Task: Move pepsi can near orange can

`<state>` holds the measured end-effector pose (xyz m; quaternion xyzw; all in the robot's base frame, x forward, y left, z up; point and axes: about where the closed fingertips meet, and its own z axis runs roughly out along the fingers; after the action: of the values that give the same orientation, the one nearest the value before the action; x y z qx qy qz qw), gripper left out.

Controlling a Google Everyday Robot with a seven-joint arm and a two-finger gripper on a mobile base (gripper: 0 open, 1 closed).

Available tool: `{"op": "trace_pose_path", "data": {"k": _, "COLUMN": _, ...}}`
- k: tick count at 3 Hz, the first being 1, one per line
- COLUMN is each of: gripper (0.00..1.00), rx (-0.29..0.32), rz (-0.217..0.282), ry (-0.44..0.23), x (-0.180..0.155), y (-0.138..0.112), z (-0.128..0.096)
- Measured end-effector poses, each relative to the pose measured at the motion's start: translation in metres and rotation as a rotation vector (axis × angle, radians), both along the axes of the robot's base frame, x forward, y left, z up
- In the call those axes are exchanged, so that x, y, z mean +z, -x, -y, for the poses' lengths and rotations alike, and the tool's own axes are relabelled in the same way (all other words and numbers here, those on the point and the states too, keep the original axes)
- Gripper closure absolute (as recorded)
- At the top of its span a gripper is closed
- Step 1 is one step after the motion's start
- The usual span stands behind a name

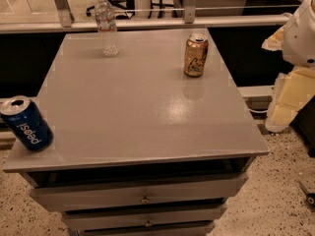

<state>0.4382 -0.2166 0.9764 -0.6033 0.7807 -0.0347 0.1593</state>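
Note:
The pepsi can (25,124), dark blue with white lettering and a silver top, stands at the front left corner of the grey table (142,107), close to its left edge. The orange can (196,56), orange-gold with pale markings, stands upright at the back right of the tabletop. The two cans are far apart, diagonally across the table. My open gripper, with its white rounded body, shows at the right edge, off the table and level with the orange can.
A clear plastic water bottle (106,26) stands at the back left of the table. Drawers (142,195) sit under the tabletop. The yellowish padded fingers of my gripper are in the air to the right. A railing (147,22) runs behind the table.

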Motion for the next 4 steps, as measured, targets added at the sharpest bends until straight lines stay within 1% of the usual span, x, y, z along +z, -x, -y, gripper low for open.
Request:
{"op": "trace_pose_path", "data": {"k": 1, "gripper": 0.00, "rx": 0.000, "rz": 0.000, "ry": 0.000, "x": 0.000, "y": 0.000, "z": 0.000}}
{"op": "trace_pose_path", "data": {"k": 2, "gripper": 0.00, "rx": 0.027, "rz": -0.017, "ry": -0.105, "x": -0.009, "y": -0.007, "z": -0.026}}
{"op": "trace_pose_path", "data": {"k": 3, "gripper": 0.00, "rx": 0.087, "rz": -0.039, "ry": -0.295, "x": -0.025, "y": -0.018, "z": -0.081}}
{"op": "trace_pose_path", "data": {"k": 4, "gripper": 0.00, "rx": 0.139, "rz": -0.045, "ry": -0.493, "x": -0.027, "y": -0.022, "z": -0.139}}
